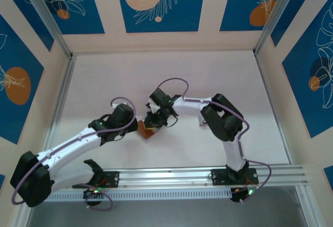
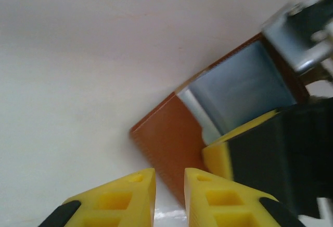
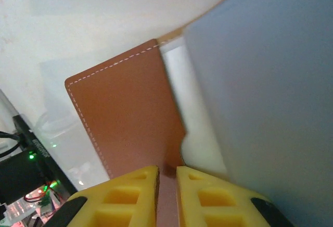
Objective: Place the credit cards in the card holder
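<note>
Two arms, the left arm (image 1: 78, 144) and the right arm (image 1: 221, 120), meet over the wallet (image 1: 147, 130) in the top view. The wallet lies on the pale bench (image 1: 208, 76), tucked under both wrists, with nothing else near it.

From the left wrist, the left jaws are nearly together, and their yellow fingers (image 2: 130, 198) are clear of the wallet's near edge. A grey card (image 2: 242, 89) lies inside the open wallet. A finger (image 2: 223, 156) of the right jaws presses on the wallet just beside that card.

From the right wrist, the right jaws are clamped on the wallet's brown flap, with a finger (image 3: 130, 196) on either side. The card looms just right of the flap; whether it sits in a pocket I cannot tell.

With the right arm gripping the small wallet, an uneven pull could tug a flap free. The wallet might then fold shut, or the card might slide out. The fingers also crowd the wallet's opening, so they stand in the way of cards going in.
</note>
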